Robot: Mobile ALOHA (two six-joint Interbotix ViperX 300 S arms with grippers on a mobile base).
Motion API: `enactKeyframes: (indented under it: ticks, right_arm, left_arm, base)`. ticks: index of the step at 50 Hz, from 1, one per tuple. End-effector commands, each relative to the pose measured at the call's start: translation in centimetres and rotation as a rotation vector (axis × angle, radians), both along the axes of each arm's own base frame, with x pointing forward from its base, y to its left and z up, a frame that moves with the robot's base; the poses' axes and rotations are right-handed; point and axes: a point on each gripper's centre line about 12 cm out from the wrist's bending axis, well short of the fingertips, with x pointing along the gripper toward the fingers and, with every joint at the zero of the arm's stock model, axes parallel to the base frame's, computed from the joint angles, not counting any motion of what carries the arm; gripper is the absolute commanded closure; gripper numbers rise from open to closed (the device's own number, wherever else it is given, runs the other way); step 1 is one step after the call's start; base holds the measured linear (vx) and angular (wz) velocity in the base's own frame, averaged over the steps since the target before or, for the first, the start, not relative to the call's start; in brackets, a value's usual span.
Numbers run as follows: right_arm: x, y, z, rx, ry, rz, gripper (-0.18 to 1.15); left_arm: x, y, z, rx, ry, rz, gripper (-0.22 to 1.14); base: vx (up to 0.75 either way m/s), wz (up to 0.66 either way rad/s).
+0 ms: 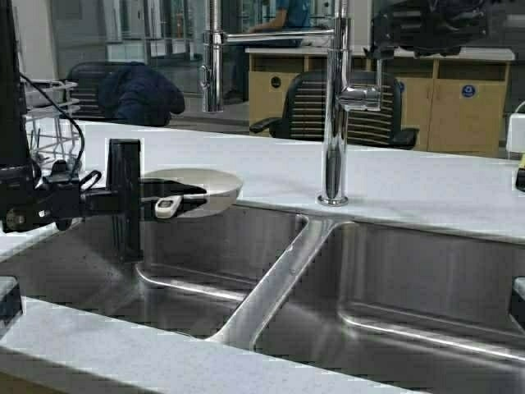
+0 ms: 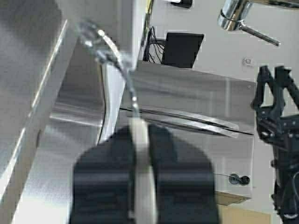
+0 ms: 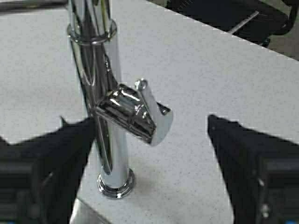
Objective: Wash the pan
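The cream-white pan [image 1: 209,185] hangs level over the left sink basin [image 1: 205,254], near its back wall. My left gripper [image 1: 162,202] is shut on the pan's short white handle [image 1: 168,207]. In the left wrist view the gripper [image 2: 139,135] clamps the handle [image 2: 141,172] between both black fingers. My right gripper [image 3: 149,126] is open, with the faucet's chrome lever [image 3: 135,114] ahead of its spread fingers and not touched. In the high view the right arm [image 1: 426,29] is raised at the top right, above the lever [image 1: 361,97].
The tall chrome faucet [image 1: 335,123] stands behind the sink divider [image 1: 279,271], its spout [image 1: 212,74] reaching left above the pan. The right basin [image 1: 426,279] lies beside it. A white wire rack [image 1: 49,115] stands on the counter at the far left.
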Motion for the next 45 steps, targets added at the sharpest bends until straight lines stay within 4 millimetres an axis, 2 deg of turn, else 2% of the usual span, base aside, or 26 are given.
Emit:
enactKeyframes:
  ticks: [1,11,25,38,45]
  right_arm:
    - [2.1,0.5,0.9,0.000,-0.033,0.004,-0.06]
    - [4.5,0.8,0.1,-0.008,-0.026,0.003,-0.06]
    - [7.1,-0.2,-0.8,-0.015,-0.010,-0.031,-0.06]
    - [8.6,-1.7,-1.6,-0.015,0.020,-0.071,-0.06]
    - [8.9,-2.9,-1.3,0.004,0.027,-0.109,-0.06]
  left_arm:
    - [0.4,-0.1,0.6,-0.009,-0.040,-0.003,0.89]
    - [0.2,-0.1,0.4,-0.008,-0.030,-0.003,0.89]
    - [0.2,0.0,0.3,-0.007,-0.027,-0.003,0.89]
    - [0.2,0.0,0.3,-0.009,-0.028,-0.003,0.89]
    - [0.1,0.0,0.3,-0.008,-0.028,-0.003,0.89]
  base:
    - [0.00,0.00]
    - [0.00,0.00]
    - [0.00,0.00]
    - [0.00,0.00]
    - [0.00,0.00]
